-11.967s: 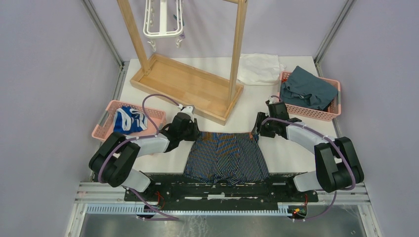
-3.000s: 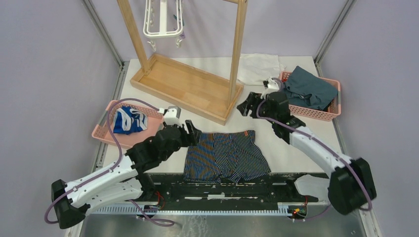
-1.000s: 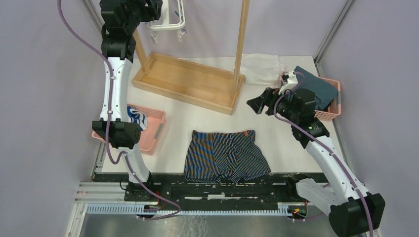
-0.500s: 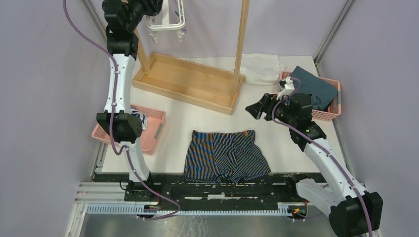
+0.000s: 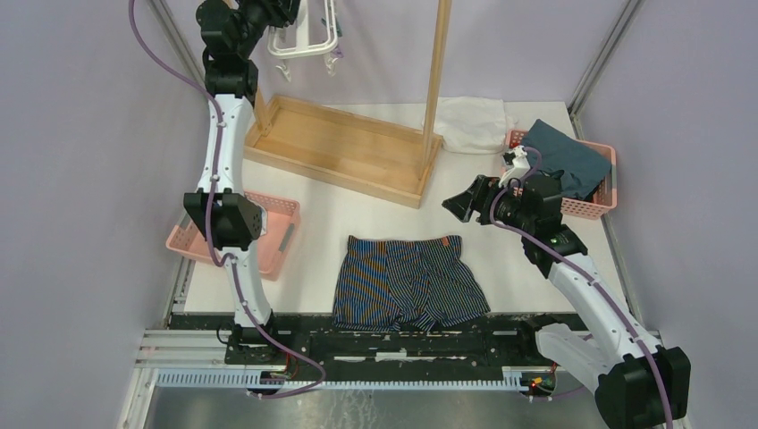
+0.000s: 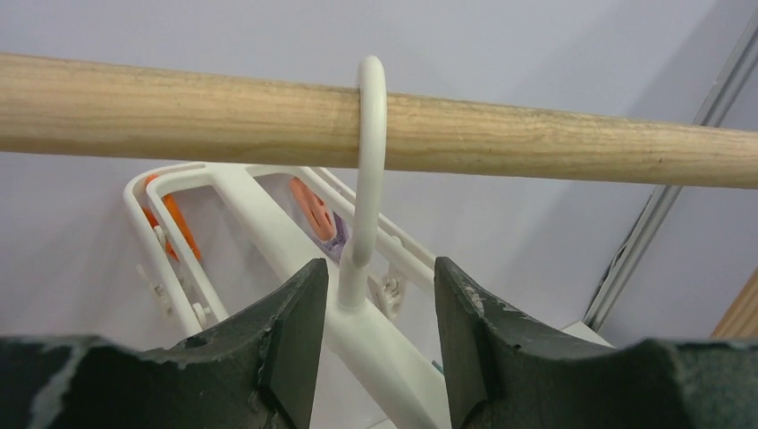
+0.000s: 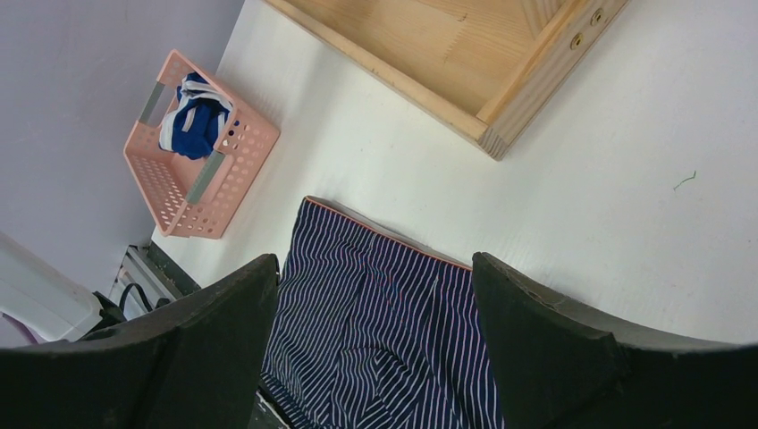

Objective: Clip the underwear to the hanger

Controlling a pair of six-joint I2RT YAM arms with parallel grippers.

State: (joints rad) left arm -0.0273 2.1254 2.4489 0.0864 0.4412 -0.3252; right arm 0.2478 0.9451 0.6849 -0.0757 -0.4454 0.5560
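The dark navy pinstriped boxer shorts (image 5: 410, 282) lay flat on the white worktop (image 5: 501, 259), soft and light, best pinched at the orange-trimmed waistband. The right pincer (image 7: 375, 295) hovered open above them; the left pincer (image 6: 371, 295) straddled the white plastic hanger's hook (image 6: 368, 170), contact unclear.

No text, label or number is legible — anywhere.

**Left arm up at the hanger, right arm backs off**

The left gripper (image 6: 371, 308) is off the underwear (image 5: 410, 282) and up at the rack's top bar, jaws straddling the stem of the hanger (image 6: 362, 223) below its hook. The hanger now swings tilted. The right gripper (image 5: 458, 205) has lifted clear of the waistband and hovers open above the table (image 5: 357, 214). The underwear lies released, in almost the same place.
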